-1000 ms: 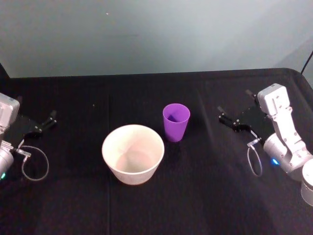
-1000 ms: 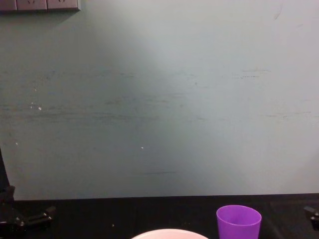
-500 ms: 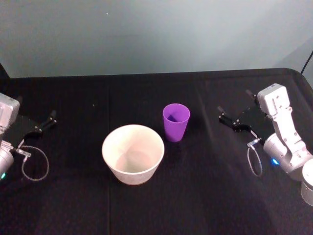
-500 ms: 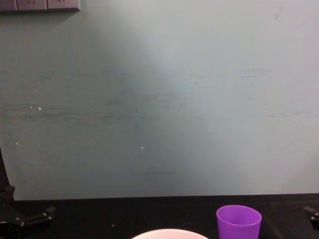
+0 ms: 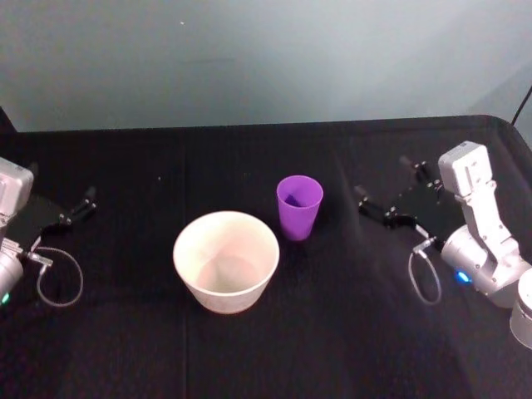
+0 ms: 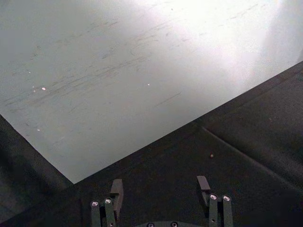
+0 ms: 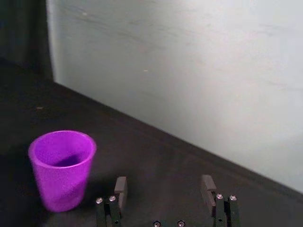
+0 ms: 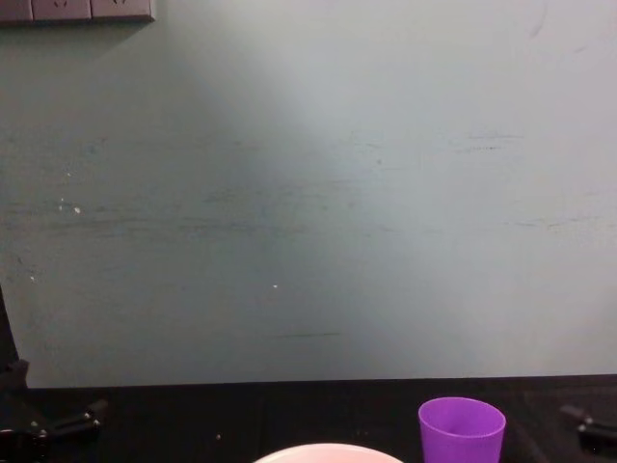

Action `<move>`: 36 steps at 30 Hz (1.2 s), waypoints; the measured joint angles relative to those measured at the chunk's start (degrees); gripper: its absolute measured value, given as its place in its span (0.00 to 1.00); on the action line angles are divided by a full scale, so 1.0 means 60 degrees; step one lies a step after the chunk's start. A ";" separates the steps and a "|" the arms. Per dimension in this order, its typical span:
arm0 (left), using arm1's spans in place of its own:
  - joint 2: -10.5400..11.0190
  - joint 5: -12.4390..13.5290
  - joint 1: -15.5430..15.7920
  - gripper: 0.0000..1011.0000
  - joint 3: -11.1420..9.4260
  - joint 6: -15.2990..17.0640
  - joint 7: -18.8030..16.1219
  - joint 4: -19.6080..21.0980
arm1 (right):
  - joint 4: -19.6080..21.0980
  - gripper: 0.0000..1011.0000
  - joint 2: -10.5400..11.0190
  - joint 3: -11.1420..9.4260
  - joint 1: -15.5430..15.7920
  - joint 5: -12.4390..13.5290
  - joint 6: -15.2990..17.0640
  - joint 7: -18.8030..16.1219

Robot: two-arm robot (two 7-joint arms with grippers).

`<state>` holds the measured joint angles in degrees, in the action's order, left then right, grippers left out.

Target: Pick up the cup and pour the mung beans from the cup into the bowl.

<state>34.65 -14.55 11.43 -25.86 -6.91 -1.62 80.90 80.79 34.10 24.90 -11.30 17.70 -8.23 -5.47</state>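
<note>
The purple cup (image 5: 299, 206) stands upright on the black table, just behind and to the right of the pale bowl (image 5: 226, 260). The mung beans are hidden; I see just purple wall inside the cup (image 7: 62, 168). My right gripper (image 5: 381, 176) hovers open to the right of the cup, a short gap away and pointing toward it. In the right wrist view its fingers (image 7: 120, 187) stand apart with nothing between them. My left gripper (image 5: 60, 183) is parked open at the table's left edge, its fingers (image 6: 116, 189) spread over bare cloth. The chest view shows the cup (image 8: 462, 429) and bowl rim (image 8: 328, 451).
A black cloth covers the table (image 5: 266, 349), with a pale wall (image 5: 266, 58) rising behind its far edge. Cable loops hang at each wrist, the left one (image 5: 58, 278) lying on the cloth. Bare cloth lies in front of the bowl.
My right gripper has shifted left, closer to the cup, and stays open. The left arm, cup and bowl have not moved.
</note>
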 joint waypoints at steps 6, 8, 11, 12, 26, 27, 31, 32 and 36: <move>0.0000 0.0000 0.0000 1.00 0.0000 0.0000 0.0000 0.0000 | -0.0730 0.99 -0.0227 0.0145 -0.0317 0.0777 -0.0249 -0.1826; 0.0000 0.0000 0.0000 1.00 0.0000 0.0000 0.0000 0.0000 | -0.0880 0.99 -0.0299 0.0196 -0.0401 0.0858 -0.0287 -0.2147; 0.0000 0.0000 0.0000 1.00 0.0000 0.0000 0.0000 0.0000 | -0.1164 0.99 -0.0447 0.0297 -0.0561 0.0952 -0.0354 -0.2698; 0.0000 0.0000 0.0001 1.00 0.0000 0.0000 0.0000 0.0000 | -0.1215 0.99 -0.0484 0.0325 -0.0594 0.0956 -0.0371 -0.2807; 0.0000 0.0000 0.0000 1.00 0.0000 0.0000 0.0000 0.0000 | -0.2088 0.99 -0.1164 0.0333 -0.0924 0.1107 -0.0874 -0.3880; 0.0000 0.0000 0.0000 1.00 0.0000 0.0000 0.0000 0.0000 | -0.2119 0.99 -0.1195 0.0319 -0.0939 0.1107 -0.0890 -0.3898; 0.0000 0.0000 0.0000 1.00 0.0000 0.0000 0.0000 0.0000 | -0.2271 0.99 -0.1381 0.0256 -0.1033 0.1090 -0.0921 -0.3980; 0.0000 0.0000 0.0000 1.00 0.0001 0.0000 0.0000 0.0000 | -0.2295 0.99 -0.1417 0.0244 -0.1050 0.1087 -0.0921 -0.3990; 0.0000 0.0000 0.0000 1.00 0.0000 0.0000 0.0000 0.0000 | -0.2400 0.99 -0.1564 0.0200 -0.1124 0.1039 -0.0923 -0.4054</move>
<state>34.65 -14.55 11.43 -25.86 -6.91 -1.62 80.90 66.39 24.72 26.10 -18.04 23.94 -13.77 -29.79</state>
